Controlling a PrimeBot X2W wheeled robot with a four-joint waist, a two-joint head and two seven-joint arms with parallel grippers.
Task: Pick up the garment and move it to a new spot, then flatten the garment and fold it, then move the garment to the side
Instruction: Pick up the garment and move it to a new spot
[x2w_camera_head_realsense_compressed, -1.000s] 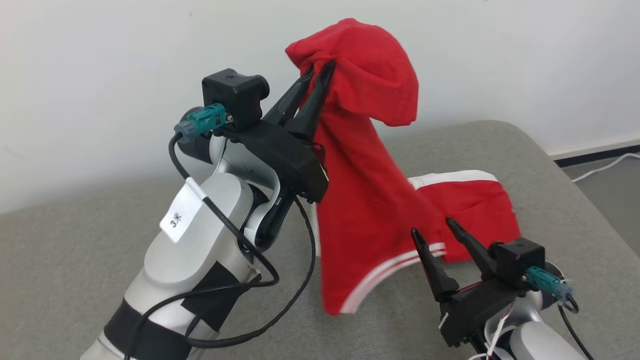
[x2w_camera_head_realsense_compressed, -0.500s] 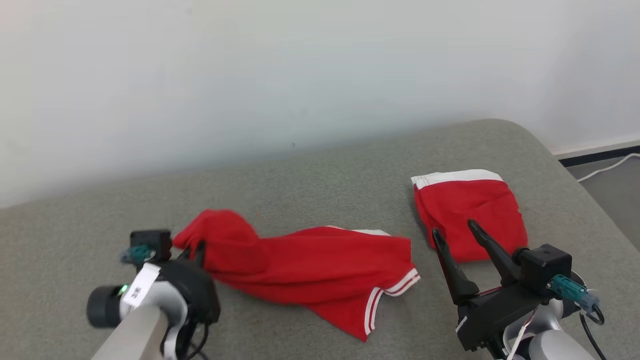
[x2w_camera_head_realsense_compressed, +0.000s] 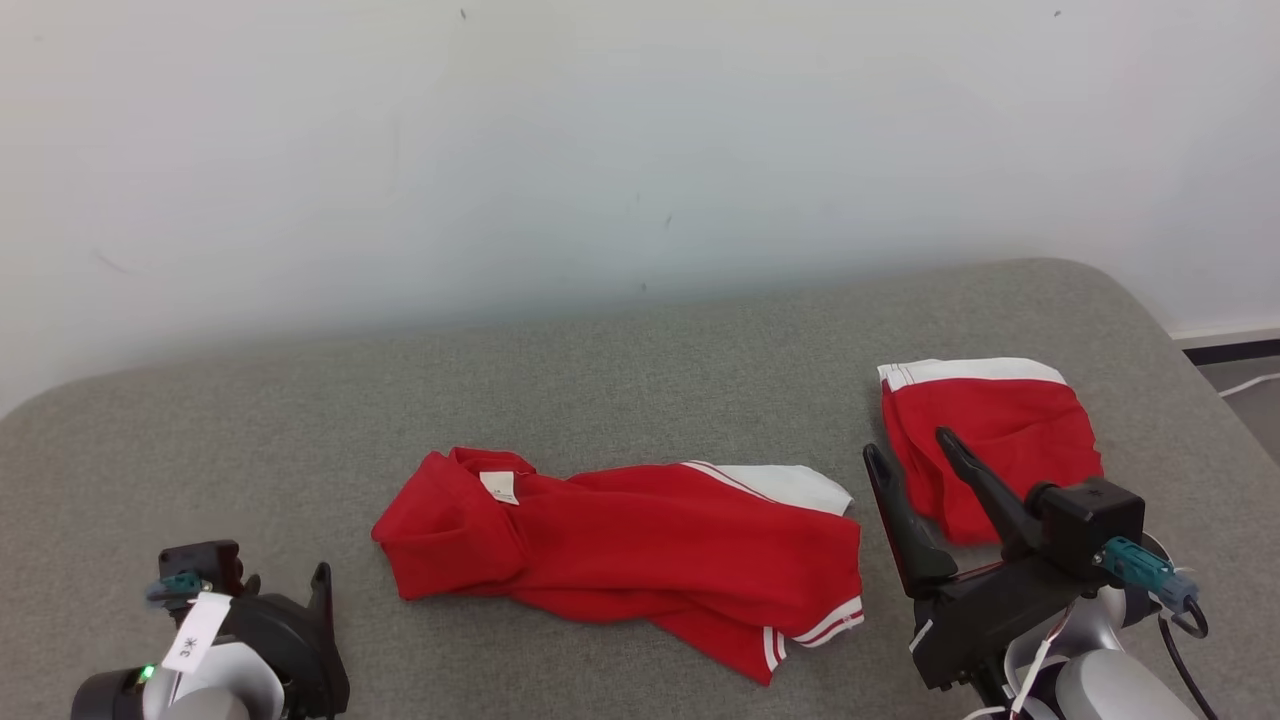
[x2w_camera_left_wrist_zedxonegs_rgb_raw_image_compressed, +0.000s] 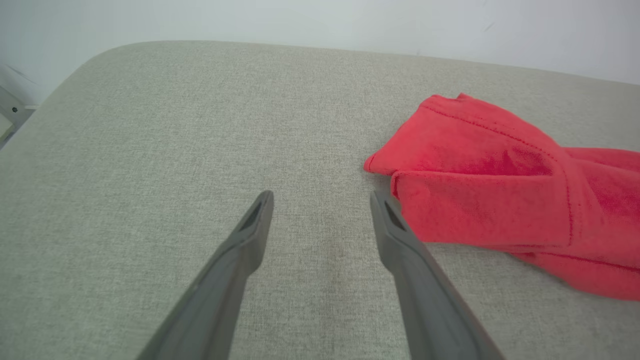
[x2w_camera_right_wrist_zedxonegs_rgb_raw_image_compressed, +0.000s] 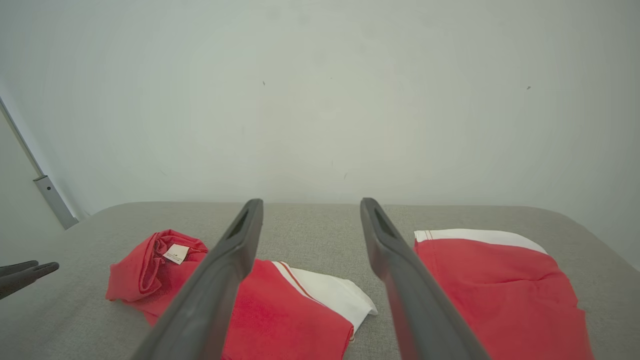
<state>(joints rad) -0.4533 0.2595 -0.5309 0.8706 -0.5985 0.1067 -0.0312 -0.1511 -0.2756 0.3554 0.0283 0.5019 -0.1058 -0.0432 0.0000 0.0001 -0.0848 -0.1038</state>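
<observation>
— On the grey padded table (x2w_camera_head_realsense_compressed: 640, 380), where was your crumpled red white-trimmed garment (x2w_camera_head_realsense_compressed: 620, 560)?
— Mid-table, bunched lengthwise, probably placed for flattening. Your left gripper (x2w_camera_left_wrist_zedxonegs_rgb_raw_image_compressed: 320, 197) stood spread just beside its collar end; your right gripper (x2w_camera_head_realsense_compressed: 910, 447) hovered spread too, gripping nothing.

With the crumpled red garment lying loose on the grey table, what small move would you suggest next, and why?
Probably move the open left gripper to the bunched end of the crumpled red garment with white trim and pinch it, to spread it: it lies twisted and unheld on the grey padded table, that end beside the left fingers.
</observation>
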